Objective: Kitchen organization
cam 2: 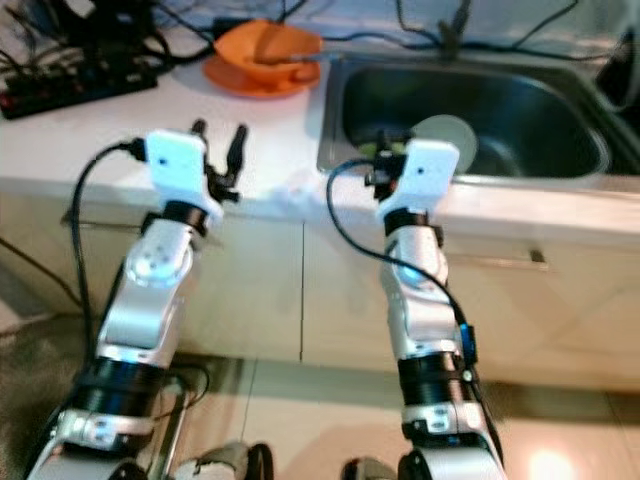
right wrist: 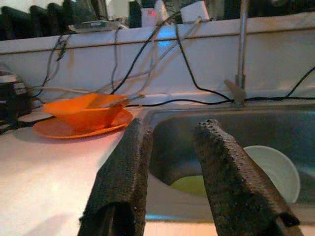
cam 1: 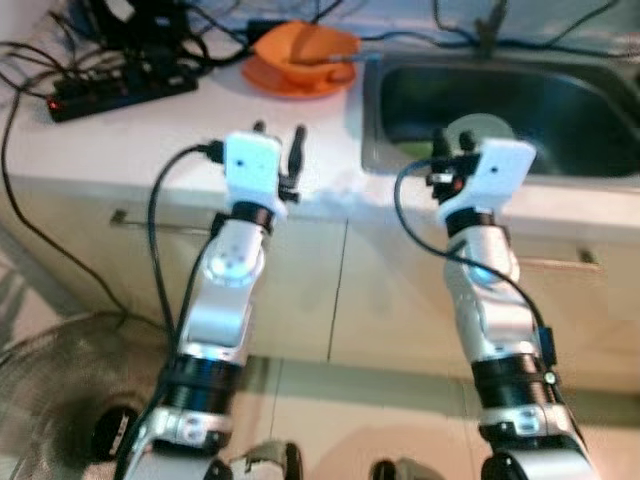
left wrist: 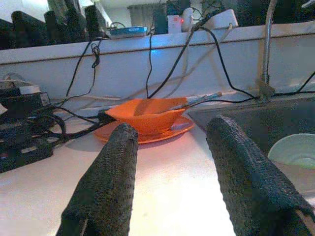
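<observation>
While I stand at the counter, I hold both arms up in front of me, bent at the elbows, with the fingers pointing at the back wall. My left gripper hangs over the counter edge with its two black fingers spread apart and nothing between them. My right gripper sits over the front rim of the sink, and its fingers are apart too, holding nothing.

Far back on the counter, just beside the sink, an orange bowl sits on an orange plate. A spoon or stick rests in the bowl and pokes out toward the sink. I think someone left these there after eating, so they are the things to tidy.

Down in the sink a pale plate leans on its edge against the wall, with something green lying next to it. I guess they wait there to be washed.

A black power strip and many cables lie on the counter to my left, with some cables reaching right up to the bowl and plate. I think I should keep my fingers away from those wires.
</observation>
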